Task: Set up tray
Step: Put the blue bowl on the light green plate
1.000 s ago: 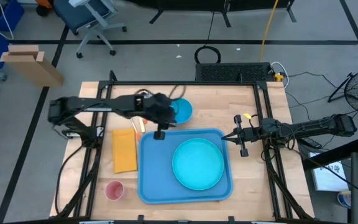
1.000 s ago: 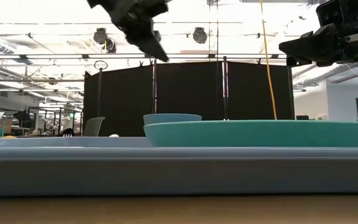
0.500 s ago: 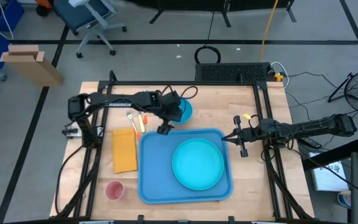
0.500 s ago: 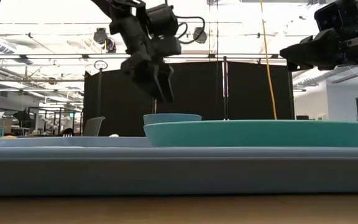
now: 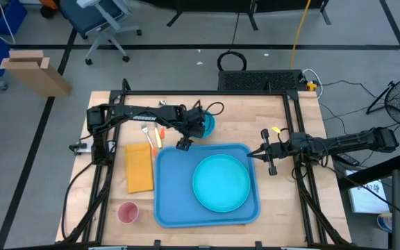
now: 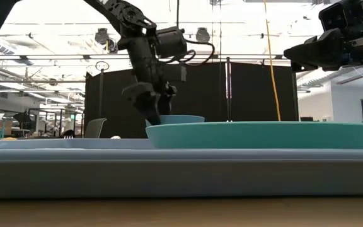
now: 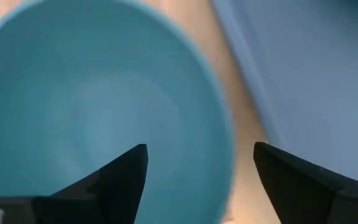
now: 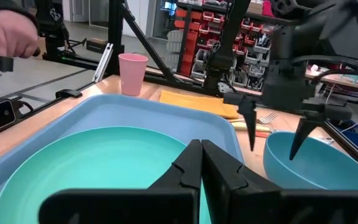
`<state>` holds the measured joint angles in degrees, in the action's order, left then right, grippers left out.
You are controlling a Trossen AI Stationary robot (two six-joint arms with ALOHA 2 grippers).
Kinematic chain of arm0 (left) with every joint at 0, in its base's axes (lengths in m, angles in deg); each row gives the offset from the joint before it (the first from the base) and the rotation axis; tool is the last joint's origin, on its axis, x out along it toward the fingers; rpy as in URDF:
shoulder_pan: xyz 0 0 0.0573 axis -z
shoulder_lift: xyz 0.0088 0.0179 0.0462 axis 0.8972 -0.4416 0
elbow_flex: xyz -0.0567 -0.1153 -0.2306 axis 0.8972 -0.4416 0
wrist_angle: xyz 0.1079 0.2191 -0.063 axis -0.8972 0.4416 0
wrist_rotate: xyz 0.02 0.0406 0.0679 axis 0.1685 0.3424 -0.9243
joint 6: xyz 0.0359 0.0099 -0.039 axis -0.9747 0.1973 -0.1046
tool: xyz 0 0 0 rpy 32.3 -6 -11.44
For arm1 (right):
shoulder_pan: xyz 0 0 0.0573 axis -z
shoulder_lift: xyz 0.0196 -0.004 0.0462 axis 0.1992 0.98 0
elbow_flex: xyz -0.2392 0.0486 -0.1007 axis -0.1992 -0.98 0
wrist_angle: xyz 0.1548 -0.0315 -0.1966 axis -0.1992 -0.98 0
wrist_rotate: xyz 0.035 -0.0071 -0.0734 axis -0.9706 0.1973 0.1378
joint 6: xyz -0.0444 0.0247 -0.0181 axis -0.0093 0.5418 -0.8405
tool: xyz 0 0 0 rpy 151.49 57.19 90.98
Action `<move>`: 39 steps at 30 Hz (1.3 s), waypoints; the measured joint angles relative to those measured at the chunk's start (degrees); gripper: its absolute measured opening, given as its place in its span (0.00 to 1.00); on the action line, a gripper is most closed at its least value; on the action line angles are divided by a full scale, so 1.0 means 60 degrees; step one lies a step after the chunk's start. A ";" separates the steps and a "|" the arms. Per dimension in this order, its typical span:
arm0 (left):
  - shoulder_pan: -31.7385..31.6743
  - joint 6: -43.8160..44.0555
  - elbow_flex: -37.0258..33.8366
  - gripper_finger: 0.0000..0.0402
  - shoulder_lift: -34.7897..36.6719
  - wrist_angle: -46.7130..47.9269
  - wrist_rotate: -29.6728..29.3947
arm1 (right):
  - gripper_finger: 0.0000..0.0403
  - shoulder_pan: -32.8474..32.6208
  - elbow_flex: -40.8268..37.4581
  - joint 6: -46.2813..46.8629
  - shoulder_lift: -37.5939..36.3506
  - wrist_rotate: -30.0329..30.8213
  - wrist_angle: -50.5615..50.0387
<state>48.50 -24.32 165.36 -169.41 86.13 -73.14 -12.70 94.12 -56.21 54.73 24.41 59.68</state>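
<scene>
Seen from directly above, a pale wooden table [image 5: 283, 208] with visible grain fills the middle of the view, framed by dark metal rails. The tray [image 5: 174, 201], a large smooth blue plastic rectangle with rounded corners and a raised rim, lies flat near the table's 6 o'clock edge. A round teal plate [image 5: 221, 182], glossy and shallow, rests inside the tray toward its 3 o'clock side. A flat mustard-yellow rectangular pad [image 5: 139, 168] lies just beside the tray at its 9 o'clock side. A round blue bowl [image 5: 206, 125], smooth and deep, sits on the wood just off the tray's 12 o'clock rim. A small pink cup [image 5: 127, 212] stands upright near the table's 7 o'clock corner.

The left gripper [image 5: 183, 144] hangs at the bowl's rim, beside the tray's 11 o'clock corner; its two dark pointed fingers [image 7: 120, 180] are spread wide, straddling the rim with one inside the bowl, and grasp nothing. The right gripper [image 5: 270, 158] waits above the table at the tray's 3 o'clock side, its fingers pressed together and empty.
</scene>
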 joint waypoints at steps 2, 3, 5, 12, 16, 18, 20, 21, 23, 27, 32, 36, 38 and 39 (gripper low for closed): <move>-0.0098 0.0013 0.0000 0.70 -0.0114 -0.0028 -0.0017 | 0.00 -0.0002 0.0000 0.0001 -0.0002 0.0000 -0.0002; -0.0145 0.0015 0.0000 0.69 -0.0177 -0.0035 -0.0023 | 0.00 0.0000 0.0000 0.0001 -0.0004 0.0000 0.0000; -0.0224 0.0018 -0.0004 0.67 -0.0203 -0.0061 -0.0009 | 0.00 0.0000 0.0000 0.0001 0.0000 0.0000 -0.0003; -0.0297 -0.0128 -0.0004 0.47 -0.0170 -0.0348 0.0000 | 0.00 0.0000 0.0000 -0.0013 0.0000 0.0003 0.0003; -0.0297 -0.0229 -0.0004 0.22 -0.0166 -0.0376 0.0013 | 0.00 0.0000 0.0000 -0.0020 0.0000 0.0004 0.0004; -0.0297 -0.0171 -0.0004 0.07 -0.0166 -0.0393 0.0000 | 0.00 0.0000 0.0000 -0.0028 -0.0002 0.0004 0.0004; -0.0292 -0.0119 -0.0004 0.04 -0.0096 -0.0344 -0.0208 | 0.00 0.0000 0.0000 -0.0032 0.0000 0.0004 0.0004; -0.0241 -0.0102 -0.0004 0.04 -0.0063 -0.0295 -0.0415 | 0.00 0.0000 0.0000 -0.0032 -0.0001 0.0004 0.0001; -0.0093 -0.0196 -0.0004 0.03 0.0036 -0.0268 -0.0987 | 0.00 0.0000 0.0000 -0.0032 0.0000 0.0004 0.0004; 0.0432 -0.0313 0.0152 0.02 0.0448 0.0083 -0.1313 | 0.00 -0.0001 0.0000 -0.0035 0.0000 0.0004 0.0006; 0.1501 -0.0188 0.1371 0.02 0.0533 0.1274 -0.1151 | 0.00 0.0000 0.0004 -0.0035 0.0004 0.0025 0.0066; 0.2626 -0.0163 0.2447 0.01 0.0348 0.1678 -0.0655 | 0.00 -0.0002 0.0004 -0.0117 -0.0005 0.0378 0.0164; 0.3162 -0.0141 0.2876 0.01 0.0134 0.1796 -0.0200 | 0.00 -0.0004 0.0004 -0.0145 -0.0011 0.0836 0.0224; 0.3410 -0.0112 0.3061 0.01 0.0027 0.1826 -0.0119 | 0.00 -0.0004 0.0004 -0.0140 -0.0007 0.1077 0.0243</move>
<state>68.96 -24.99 183.73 -169.25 97.08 -73.85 -12.72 94.14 -57.05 54.69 30.88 61.14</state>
